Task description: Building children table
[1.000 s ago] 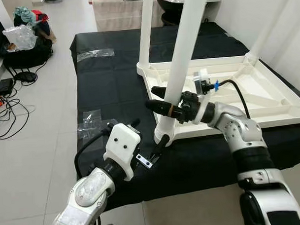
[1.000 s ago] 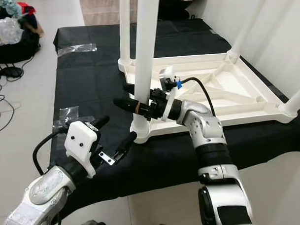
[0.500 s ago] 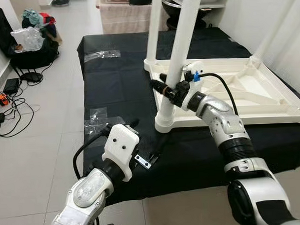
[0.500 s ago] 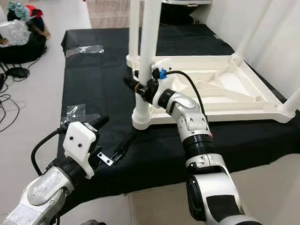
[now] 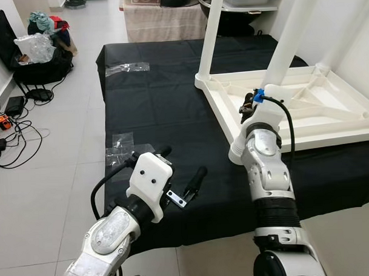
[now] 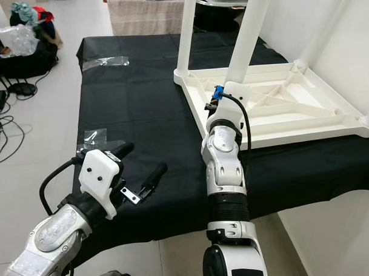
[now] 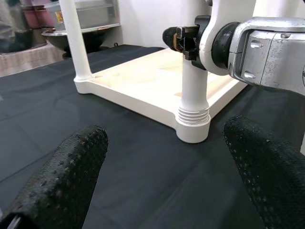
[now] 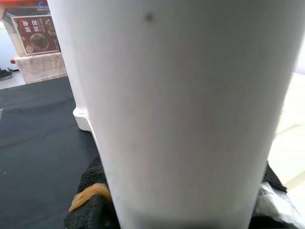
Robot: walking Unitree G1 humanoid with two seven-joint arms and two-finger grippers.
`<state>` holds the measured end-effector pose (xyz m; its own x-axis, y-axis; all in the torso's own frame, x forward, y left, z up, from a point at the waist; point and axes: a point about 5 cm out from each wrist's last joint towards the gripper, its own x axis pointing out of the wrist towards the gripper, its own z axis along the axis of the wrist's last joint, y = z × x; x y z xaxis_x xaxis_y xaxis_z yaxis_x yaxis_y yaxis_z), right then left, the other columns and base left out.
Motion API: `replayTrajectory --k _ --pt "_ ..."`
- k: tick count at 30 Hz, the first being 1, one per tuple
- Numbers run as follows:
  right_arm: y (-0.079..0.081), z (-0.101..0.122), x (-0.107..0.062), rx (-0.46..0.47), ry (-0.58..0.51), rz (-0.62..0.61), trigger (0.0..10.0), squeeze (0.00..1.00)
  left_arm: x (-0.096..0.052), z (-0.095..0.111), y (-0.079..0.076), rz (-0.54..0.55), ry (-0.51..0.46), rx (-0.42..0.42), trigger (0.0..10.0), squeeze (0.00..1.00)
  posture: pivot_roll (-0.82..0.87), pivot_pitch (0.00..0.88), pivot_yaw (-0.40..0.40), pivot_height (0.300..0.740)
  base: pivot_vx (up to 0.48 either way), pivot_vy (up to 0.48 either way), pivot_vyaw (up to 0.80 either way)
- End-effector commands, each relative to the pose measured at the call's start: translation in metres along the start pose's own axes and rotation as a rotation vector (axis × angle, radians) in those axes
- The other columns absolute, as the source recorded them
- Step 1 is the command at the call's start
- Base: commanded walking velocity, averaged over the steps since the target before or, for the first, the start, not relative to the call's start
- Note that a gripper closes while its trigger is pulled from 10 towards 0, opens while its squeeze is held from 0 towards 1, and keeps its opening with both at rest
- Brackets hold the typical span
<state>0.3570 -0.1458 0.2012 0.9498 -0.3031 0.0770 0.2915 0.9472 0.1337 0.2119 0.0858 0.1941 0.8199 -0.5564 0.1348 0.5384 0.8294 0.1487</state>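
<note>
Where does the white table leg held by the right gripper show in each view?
Left eye view: table leg, upper right, rising off the top.
Right eye view: table leg, upper middle right.
Left wrist view: table leg, middle right.
Right wrist view: table leg, close up.
Shared landmark: black cloth.

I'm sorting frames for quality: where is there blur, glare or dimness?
Left eye view: sharp, evenly lit; soft sheen on the black cloth. Left wrist view: fingers blurred up close, table leg sharp. Right wrist view: leg close and soft, lower edge dim.
</note>
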Motion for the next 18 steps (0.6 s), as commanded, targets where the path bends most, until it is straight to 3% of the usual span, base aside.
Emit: replayTrajectory --k 1,2,3,4,7,8,9,11,13,14,15,16,17,18 --pt "0.004 -0.006 -0.001 0.034 0.038 0.021 10.0 0.0 0.0 -0.006 -0.001 -0.006 0.021 -0.009 10.0 0.0 0.07 0.072 -0.081 0.74 0.0 0.0 0.0" --pt "0.013 -0.003 -0.002 0.039 0.007 0.09 10.0 1.0 0.0 -0.006 -0.001 -0.006 0.021 -0.009 10.0 0.0 0.07 0.072 -0.081 0.74 0.0 0.0 0.0" --pt "0.022 0.008 0.0 0.03 -0.072 0.212 10.0 1.0 0.0 -0.006 -0.001 -0.006 0.021 -0.008 10.0 0.0 0.07 0.071 -0.08 0.74 0.0 0.0 0.0" --pt "0.021 0.014 0.003 -0.001 -0.118 0.25 10.0 0.53 0.0 -0.006 -0.001 -0.005 0.021 -0.007 10.0 0.0 0.07 0.07 -0.083 0.74 0.0 0.0 0.0" --pt "0.019 0.019 0.004 -0.04 -0.155 0.258 10.0 0.53 0.0 -0.006 -0.001 -0.004 0.022 -0.007 10.0 0.0 0.07 0.07 -0.083 0.74 0.0 0.0 0.0" --pt "0.02 0.02 0.007 -0.026 -0.14 0.35 10.0 0.0 0.0 -0.006 -0.001 -0.004 0.022 -0.007 10.0 0.0 0.07 0.071 -0.084 0.74 0.0 0.0 0.0" --pt "0.021 0.02 0.008 -0.009 -0.126 0.416 10.0 0.0 0.0 -0.006 -0.001 -0.003 0.022 -0.007 10.0 0.0 0.07 0.071 -0.084 0.74 0.0 0.0 0.0" --pt "0.029 0.017 0.001 0.007 -0.065 0.787 10.0 0.0 0.0 -0.007 -0.001 -0.003 0.021 -0.009 10.0 0.0 0.07 0.07 -0.085 0.74 0.0 0.0 0.0" --pt "0.026 0.016 -0.017 0.088 0.011 1.123 10.0 0.0 0.0 -0.007 -0.002 -0.005 0.021 -0.009 10.0 0.0 0.07 0.07 -0.085 0.74 0.0 0.0 0.0" --pt "0.026 0.016 -0.017 0.088 0.011 1.123 10.0 0.0 0.0 -0.007 -0.002 -0.005 0.021 -0.009 10.0 0.0 0.07 0.07 -0.085 0.74 0.0 0.0 0.0" --pt "0.022 0.015 -0.026 0.107 0.042 1.251 10.0 0.0 0.0 -0.007 -0.002 -0.005 0.021 -0.008 10.0 0.0 0.07 0.066 -0.087 0.74 0.0 0.0 0.0" --pt "0.022 0.015 -0.026 0.107 0.042 1.251 10.0 0.0 0.0 -0.007 -0.002 -0.005 0.021 -0.008 10.0 0.0 0.07 0.066 -0.087 0.74 0.0 0.0 0.0" --pt "0.019 0.016 -0.036 0.131 0.071 1.393 10.0 0.0 0.0 -0.007 -0.002 -0.005 0.021 -0.008 10.0 0.0 0.07 0.067 -0.084 0.74 0.0 0.0 0.0" --pt "0.019 0.016 -0.036 0.131 0.071 1.393 10.0 0.0 0.0 -0.007 -0.002 -0.005 0.021 -0.008 10.0 0.0 0.07 0.067 -0.084 0.74 0.0 0.0 0.0"
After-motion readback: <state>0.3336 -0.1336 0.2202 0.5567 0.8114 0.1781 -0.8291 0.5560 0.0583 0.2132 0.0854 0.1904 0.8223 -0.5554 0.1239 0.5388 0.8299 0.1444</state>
